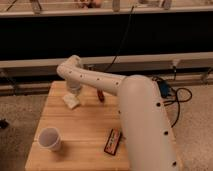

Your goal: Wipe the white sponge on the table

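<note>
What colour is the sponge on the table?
Off-white, clearest in the camera view. The sponge lies on the light-wood table, the pincer above it.
</note>
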Tool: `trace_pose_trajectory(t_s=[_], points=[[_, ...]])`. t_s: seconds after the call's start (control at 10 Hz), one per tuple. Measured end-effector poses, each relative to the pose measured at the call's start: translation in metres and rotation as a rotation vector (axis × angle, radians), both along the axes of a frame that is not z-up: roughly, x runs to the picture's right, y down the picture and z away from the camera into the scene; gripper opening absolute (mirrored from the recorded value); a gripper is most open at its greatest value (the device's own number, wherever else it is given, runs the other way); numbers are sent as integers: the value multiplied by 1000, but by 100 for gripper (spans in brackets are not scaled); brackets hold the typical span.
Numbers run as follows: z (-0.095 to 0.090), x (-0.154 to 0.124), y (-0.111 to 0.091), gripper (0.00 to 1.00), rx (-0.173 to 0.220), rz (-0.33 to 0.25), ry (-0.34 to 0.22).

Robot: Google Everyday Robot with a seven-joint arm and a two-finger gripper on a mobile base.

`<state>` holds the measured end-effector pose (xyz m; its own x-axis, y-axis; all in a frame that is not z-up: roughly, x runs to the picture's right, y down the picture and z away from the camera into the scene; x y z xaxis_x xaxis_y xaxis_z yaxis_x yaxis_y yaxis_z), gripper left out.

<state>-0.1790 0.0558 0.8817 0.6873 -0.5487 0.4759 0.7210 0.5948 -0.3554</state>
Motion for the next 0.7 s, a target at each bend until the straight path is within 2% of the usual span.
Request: trace_pose_trajectory(t_s=[0.7], points=[[16, -18, 9, 80, -11, -33, -25]])
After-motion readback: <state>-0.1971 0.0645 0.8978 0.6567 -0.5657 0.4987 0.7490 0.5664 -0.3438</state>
